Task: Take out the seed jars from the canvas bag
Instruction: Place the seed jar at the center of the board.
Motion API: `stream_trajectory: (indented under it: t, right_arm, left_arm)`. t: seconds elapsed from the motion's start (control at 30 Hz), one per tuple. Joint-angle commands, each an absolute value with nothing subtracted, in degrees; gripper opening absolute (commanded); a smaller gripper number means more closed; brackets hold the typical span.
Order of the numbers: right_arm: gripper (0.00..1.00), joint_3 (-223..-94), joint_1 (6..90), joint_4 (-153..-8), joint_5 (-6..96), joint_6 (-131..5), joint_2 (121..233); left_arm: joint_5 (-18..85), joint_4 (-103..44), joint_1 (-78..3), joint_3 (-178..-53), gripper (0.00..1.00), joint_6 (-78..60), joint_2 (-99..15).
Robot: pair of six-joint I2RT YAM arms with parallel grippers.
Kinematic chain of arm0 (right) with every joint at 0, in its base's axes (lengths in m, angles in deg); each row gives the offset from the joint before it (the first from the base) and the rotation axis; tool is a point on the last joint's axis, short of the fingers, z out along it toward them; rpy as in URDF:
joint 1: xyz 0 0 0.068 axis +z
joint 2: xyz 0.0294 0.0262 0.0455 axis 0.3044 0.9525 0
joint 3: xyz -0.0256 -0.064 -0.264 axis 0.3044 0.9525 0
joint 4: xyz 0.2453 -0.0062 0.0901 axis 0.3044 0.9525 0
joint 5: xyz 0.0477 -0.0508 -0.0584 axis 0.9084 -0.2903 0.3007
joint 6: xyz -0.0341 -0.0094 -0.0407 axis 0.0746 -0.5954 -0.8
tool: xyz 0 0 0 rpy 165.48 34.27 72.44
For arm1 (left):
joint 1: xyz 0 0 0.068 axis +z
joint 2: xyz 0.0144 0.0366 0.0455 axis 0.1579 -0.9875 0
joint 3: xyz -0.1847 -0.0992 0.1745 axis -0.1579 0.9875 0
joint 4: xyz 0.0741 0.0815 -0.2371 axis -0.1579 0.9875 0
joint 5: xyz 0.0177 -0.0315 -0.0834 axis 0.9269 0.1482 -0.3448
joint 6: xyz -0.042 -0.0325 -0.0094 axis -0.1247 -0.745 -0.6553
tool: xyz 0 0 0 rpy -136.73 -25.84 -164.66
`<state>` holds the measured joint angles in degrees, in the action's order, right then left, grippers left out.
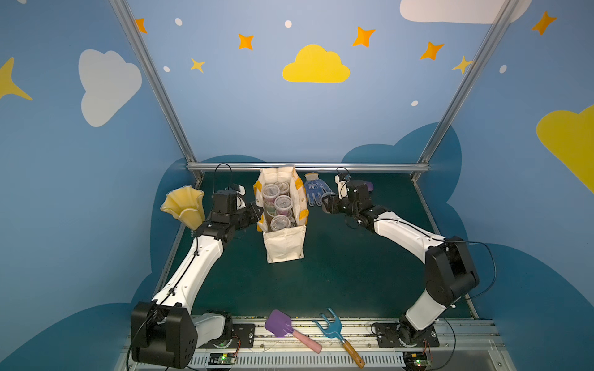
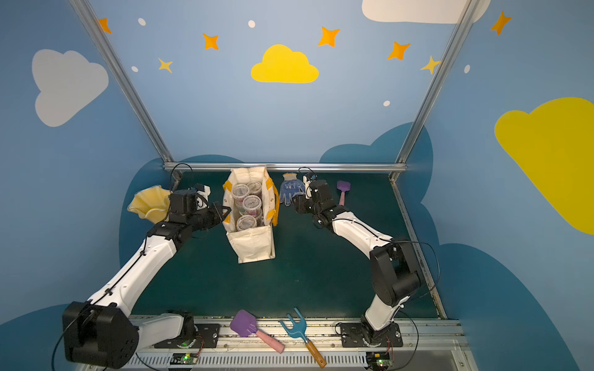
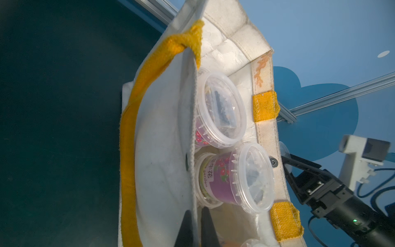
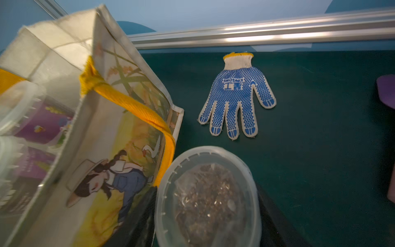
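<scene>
The canvas bag [image 1: 284, 247] [image 2: 254, 247] stands upright at mid-table with its mouth open. Several clear lidded seed jars [image 1: 280, 221] [image 2: 246, 221] are stacked inside it. My left gripper [image 1: 258, 213] [image 3: 195, 228] is shut on the bag's left wall [image 3: 162, 149] at the rim, and two purple-labelled jars [image 3: 222, 109] [image 3: 235, 177] lie just inside. My right gripper [image 1: 327, 201] [image 4: 208, 213] hovers just right of the bag, outside it. It is shut on a seed jar [image 4: 208, 196] of brown seeds, with a dark finger [image 4: 139, 213] on each side.
A yellow ruffled vase [image 1: 183, 205] stands behind my left arm. A blue dotted glove [image 1: 315, 188] [image 4: 235, 100] lies at the back by the rail, with a purple shovel [image 2: 342, 189] to its right. Another purple shovel [image 1: 278, 322] and a blue rake [image 1: 331, 327] lie at the front edge.
</scene>
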<state>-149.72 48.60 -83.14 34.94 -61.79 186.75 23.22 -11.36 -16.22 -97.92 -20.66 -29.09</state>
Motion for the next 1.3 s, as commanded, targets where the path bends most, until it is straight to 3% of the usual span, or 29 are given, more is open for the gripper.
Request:
stream_trajectory:
  t: [0.0, 0.47, 0.6, 0.7, 1.07, 1.27]
  right_arm:
    - [0.55, -148.55, 50.03, -89.78, 33.48, -60.42, 189.25]
    - [0.57, -151.36, 54.49, -89.45, 26.22, -59.35, 200.49]
    - [0.69, -150.82, 54.64, -89.96, 26.15, -58.76, 200.36]
    - [0.77, -150.25, 54.63, -90.03, 26.06, -58.34, 199.60]
    - [0.78, -147.20, 54.38, -90.68, 24.33, -57.84, 191.83]
    - [0.77, -148.09, 53.62, -88.17, 29.93, -57.88, 182.26]
  left_arm:
    - [22.35, -10.07, -16.56, -97.37, 0.04, -19.59, -27.97]
    - [22.62, -9.91, -16.56, -97.11, 0.04, -19.61, -27.67]
    - [22.65, -10.03, -16.56, -97.11, 0.04, -19.49, -27.70]
    - [22.62, -10.12, -16.56, -97.10, 0.04, -19.54, -27.79]
    - [22.60, -10.05, -16.54, -97.11, 0.04, -19.39, -27.17]
    - [22.43, -10.15, -16.56, -97.11, 0.04, -19.40, -27.23]
